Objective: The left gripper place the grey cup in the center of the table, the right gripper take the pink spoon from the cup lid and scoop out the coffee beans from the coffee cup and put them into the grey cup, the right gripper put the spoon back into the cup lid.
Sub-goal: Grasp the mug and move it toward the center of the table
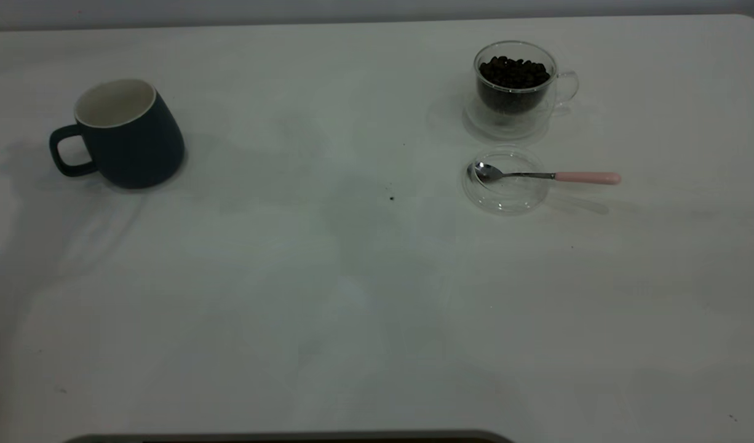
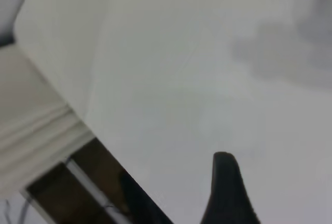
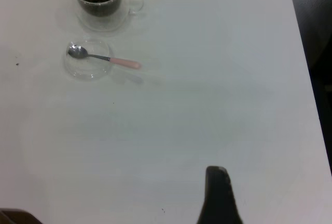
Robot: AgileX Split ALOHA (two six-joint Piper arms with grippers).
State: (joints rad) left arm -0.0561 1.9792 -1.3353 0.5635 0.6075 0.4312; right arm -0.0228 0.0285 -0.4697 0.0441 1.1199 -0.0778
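Your grey cup [image 1: 128, 135] stands upright on the table [image 1: 328, 295] at the far left of the exterior view, its loop handle pointing toward the left edge and its white inside bare. It sits well apart from everything else, not at the table's middle.

Over on the right side you have the coffee cup [image 1: 517, 86], clear glass, with its thin handle turned to the right and the coffee beans [image 1: 513, 72] heaped inside nearly to the rim. Just in front of it, close but not touching, lies the cup lid [image 1: 506, 195]. The pink spoon [image 1: 546, 176] rests across that lid: the steel bowl lies inside the lid at its left, and the pink handle sticks out past the rim to the right.

Neither arm shows in the exterior view. Your left claw [image 2: 224, 193] shows only one dark fingertip above bare table near an edge, and your right claw [image 3: 218, 195] likewise one fingertip, well away from the lid and spoon. You cannot tell whether either claw is open or closed
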